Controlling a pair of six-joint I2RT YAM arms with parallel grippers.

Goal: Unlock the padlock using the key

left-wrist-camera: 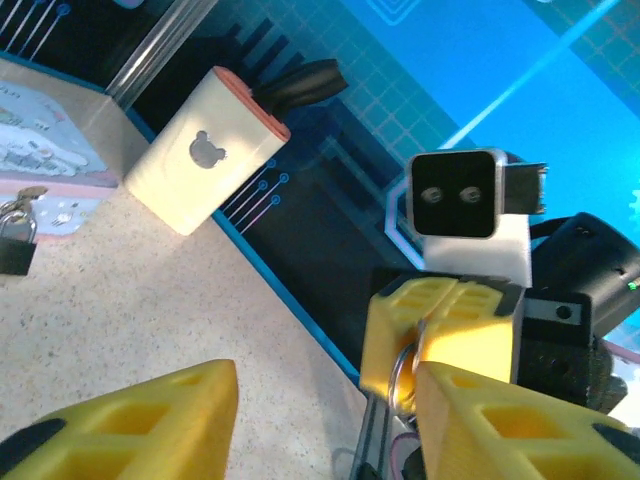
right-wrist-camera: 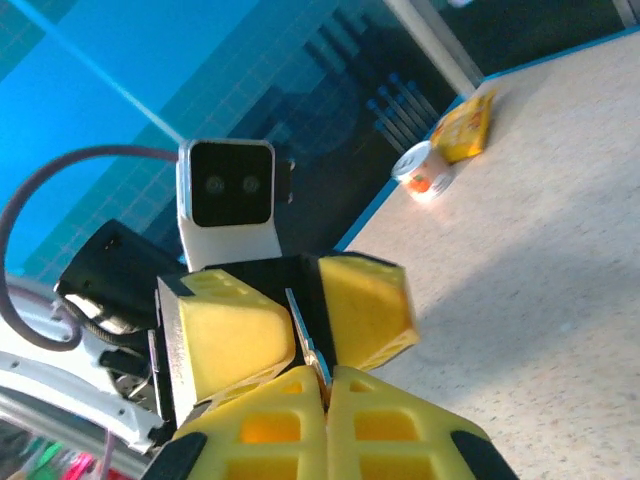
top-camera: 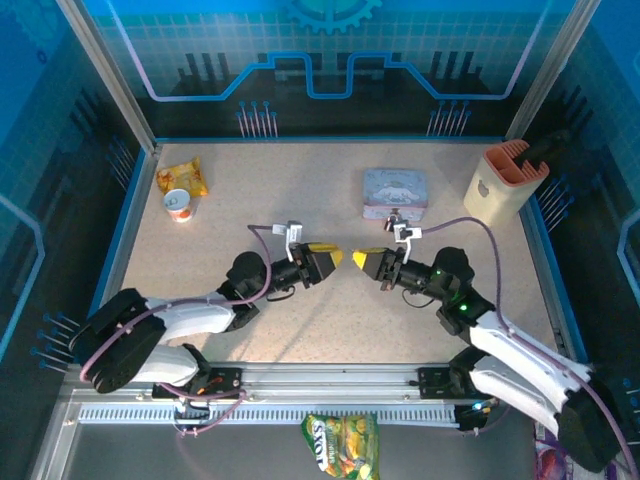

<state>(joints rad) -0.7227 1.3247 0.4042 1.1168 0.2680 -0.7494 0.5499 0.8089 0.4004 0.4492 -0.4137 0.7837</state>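
Note:
The key (right-wrist-camera: 309, 340) is a thin grey blade standing out from the tips of my right gripper (right-wrist-camera: 328, 385), which is shut on it. Its silvery ring (left-wrist-camera: 401, 368) shows between that gripper's yellow fingers in the left wrist view. My left gripper (left-wrist-camera: 320, 420) is open and faces the right one tip to tip over the middle of the table, with the key blade between its spread fingers (right-wrist-camera: 365, 305). In the top view the left gripper (top-camera: 330, 258) and right gripper (top-camera: 365, 262) nearly touch. The padlock (left-wrist-camera: 15, 245) lies by the tin's front edge, also seen as the padlock (top-camera: 394, 217) behind the right gripper.
A pale blue printed tin (top-camera: 395, 187) lies at the back centre. At the back right stands a cream holder (top-camera: 505, 180) with a dark handle in it. A yellow packet (top-camera: 183, 177) and a small can (top-camera: 178, 205) sit at the back left. A snack bag (top-camera: 340, 445) lies below the table's near rail.

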